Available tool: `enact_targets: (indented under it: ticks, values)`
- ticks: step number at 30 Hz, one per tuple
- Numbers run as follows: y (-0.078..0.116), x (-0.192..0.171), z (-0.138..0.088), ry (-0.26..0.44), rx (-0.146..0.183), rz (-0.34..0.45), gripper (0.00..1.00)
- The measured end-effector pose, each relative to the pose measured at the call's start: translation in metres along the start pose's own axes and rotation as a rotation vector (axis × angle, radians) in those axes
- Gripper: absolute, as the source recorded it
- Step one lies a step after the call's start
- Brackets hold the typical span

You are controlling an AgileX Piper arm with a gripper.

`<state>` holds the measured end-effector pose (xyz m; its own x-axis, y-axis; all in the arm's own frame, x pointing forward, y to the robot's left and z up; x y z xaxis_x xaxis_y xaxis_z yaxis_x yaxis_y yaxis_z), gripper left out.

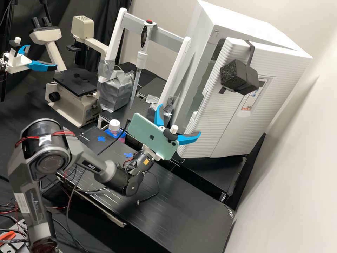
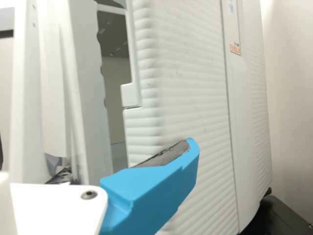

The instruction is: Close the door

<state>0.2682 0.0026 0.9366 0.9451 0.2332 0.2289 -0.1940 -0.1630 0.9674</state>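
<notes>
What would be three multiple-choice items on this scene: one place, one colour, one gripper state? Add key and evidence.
1. Where is the black foam block?
A) on the bench
B) on the white door
C) on the microscope stage

2. Colour of the phone?
A) red
B) black
C) mint green

3. Gripper state?
A) open
B) shut, empty
C) shut on a bottle

Key:
1 B: it sits against the door's front.
2 C: its back shows mint green.
3 A: its blue fingers stand well apart.
</notes>
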Motion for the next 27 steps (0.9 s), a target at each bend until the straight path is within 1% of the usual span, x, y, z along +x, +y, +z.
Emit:
enact_targets:
  ticks: [3,7,11,15,16,20,27]
  values:
    - [0.000,0.005,0.001,0.002,0.005,0.006,1.00]
    - [-0.002,0.011,-0.003,0.016,0.004,-0.006,1.00]
    - [-0.005,0.016,-0.008,0.035,0.011,-0.019,1.00]
    - [-0.009,0.025,-0.016,0.076,0.033,-0.045,1.00]
    - [-0.010,0.027,-0.018,0.086,0.028,-0.055,1.00]
    - [-0.017,0.037,-0.023,0.136,0.036,-0.082,1.00]
    - [-0.026,0.041,-0.023,0.143,0.047,-0.113,1.00]
